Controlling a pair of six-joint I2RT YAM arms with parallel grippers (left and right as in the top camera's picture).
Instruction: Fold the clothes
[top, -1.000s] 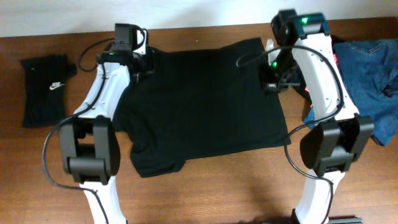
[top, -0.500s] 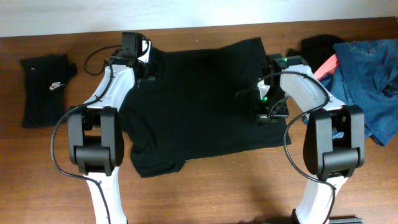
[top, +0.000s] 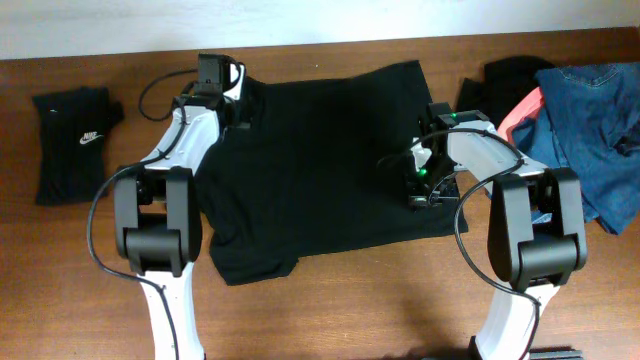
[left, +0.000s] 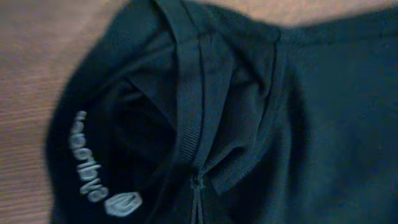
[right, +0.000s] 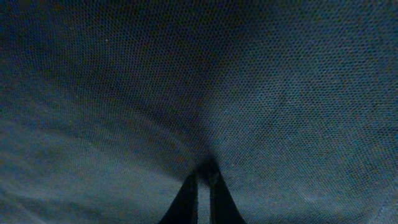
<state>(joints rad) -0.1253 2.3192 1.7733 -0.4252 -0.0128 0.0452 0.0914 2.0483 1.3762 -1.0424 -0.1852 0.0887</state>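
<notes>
My left pincer (left: 197, 190) is closed to a thin seam, and a raised pleat of dark cloth runs straight into its tips, so it has the black T-shirt (top: 320, 170) pinched right by the collar. The neck opening (left: 134, 134) lies just left of the pinch, with grey lettering (left: 87, 158) printed inside it. Bare wooden worktop (left: 37, 74) shows past the collar's edge. From above, this pincer (top: 236, 108) sits on the shirt's far left corner, at the shoulder.

My right pincer (right: 204, 177) is drawn almost fully together, only a narrow slit between the two fingers (right: 185, 202). The weave puckers towards the tips, which press down on the same shirt without gripping it. Cloth fills the whole wrist view. From above, this pincer (top: 417, 190) rests on the shirt's right edge, close to its near right corner.

The shirt lies spread flat across the middle of the worktop (top: 350, 310), one sleeve (top: 255, 265) sticking out at the near left. Well off to the left lies a folded black garment (top: 72, 140) with a white logo. At the far right sits a heap of blue denim (top: 590, 120), with a coral-coloured piece (top: 520, 108) and another dark garment (top: 505, 75) beside it.
</notes>
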